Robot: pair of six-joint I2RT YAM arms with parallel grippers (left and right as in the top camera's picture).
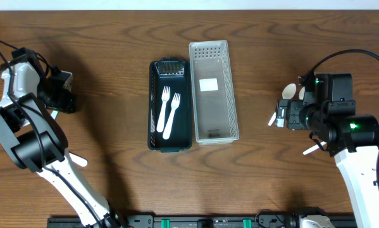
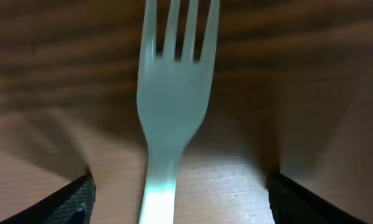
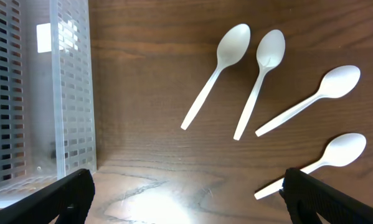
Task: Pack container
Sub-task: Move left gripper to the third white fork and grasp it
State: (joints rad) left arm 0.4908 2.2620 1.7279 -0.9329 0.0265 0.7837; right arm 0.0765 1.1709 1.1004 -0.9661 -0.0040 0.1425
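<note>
A dark basket at the table's centre holds two white forks. An empty white slotted basket stands against its right side and also shows in the right wrist view. My left gripper is at the far left, open, low over a white fork that lies on the table between its jaws. My right gripper is open and empty, right of the white basket. Several white spoons lie on the table just beyond it.
Two spoon bowls and two white handles show beside the right arm from overhead. Another white utensil end pokes out by the left arm. Cables run along both arms.
</note>
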